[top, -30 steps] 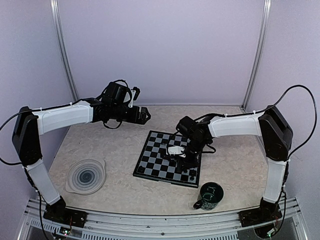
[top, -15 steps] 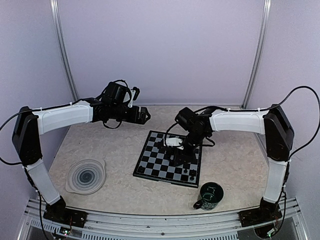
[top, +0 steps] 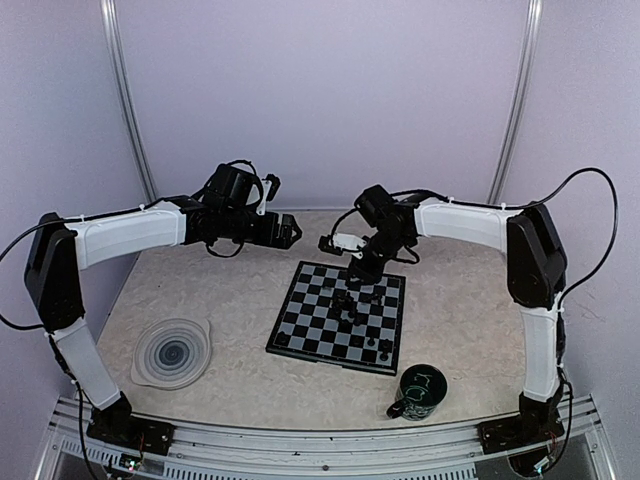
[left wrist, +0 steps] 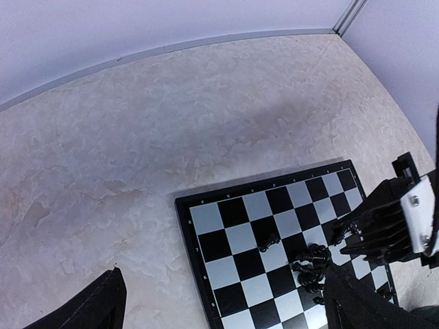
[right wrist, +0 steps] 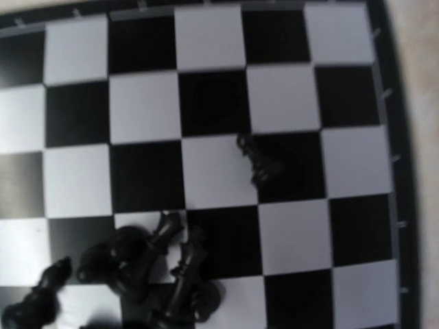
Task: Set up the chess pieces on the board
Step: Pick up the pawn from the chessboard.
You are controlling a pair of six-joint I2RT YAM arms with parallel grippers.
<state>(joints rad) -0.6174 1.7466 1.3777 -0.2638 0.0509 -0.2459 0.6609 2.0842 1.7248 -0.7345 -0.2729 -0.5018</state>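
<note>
Right, from my seat the flat black-and-light-grey chequered chessboard (top: 312, 328) lies mid-table, turned slightly askew. Most of the tiny black chess pieces (right wrist: 140, 267) are tumbled in a heap just off the board's centre, toward 1 o'clock in the top view. A lone piece (right wrist: 257, 162) lies on its side just apart from the heap. A few more sit near the board's 5 and 7 o'clock. My right gripper (top: 361, 270) hangs over the far edge at 12 o'clock, close to the heap; it is partly open. My left gripper (top: 290, 230) hovers off the board at 10 o'clock, fingers (left wrist: 96, 305) spread wide, nothing between them. The round grey spiral-patterned plate (top: 172, 352) sits at the table's 8 o'clock, and the dark green mug (top: 418, 392) at 5 o'clock.
</note>
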